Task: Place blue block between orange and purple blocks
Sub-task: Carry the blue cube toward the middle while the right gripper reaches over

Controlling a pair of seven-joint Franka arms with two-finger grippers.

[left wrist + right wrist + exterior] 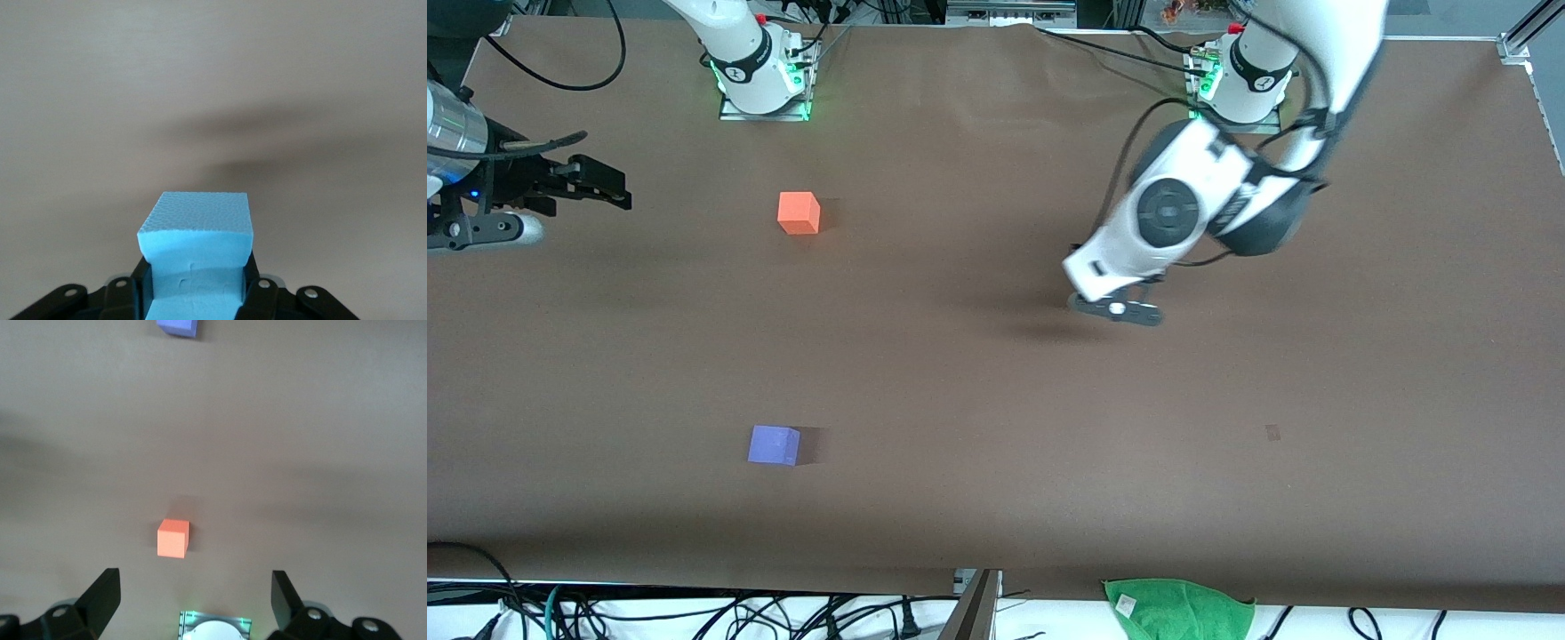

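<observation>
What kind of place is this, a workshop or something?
Probably a robotics lab: two white arms bolted along a brown-covered table, loose cables at its edge, and foam cubes as practice props. The left gripper holds a blue block; the right gripper waits, fingers open.

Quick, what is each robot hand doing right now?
Left end effector: shut on the blue block, up over the table.
Right end effector: open, holding nothing, waiting at the table's edge.
</observation>
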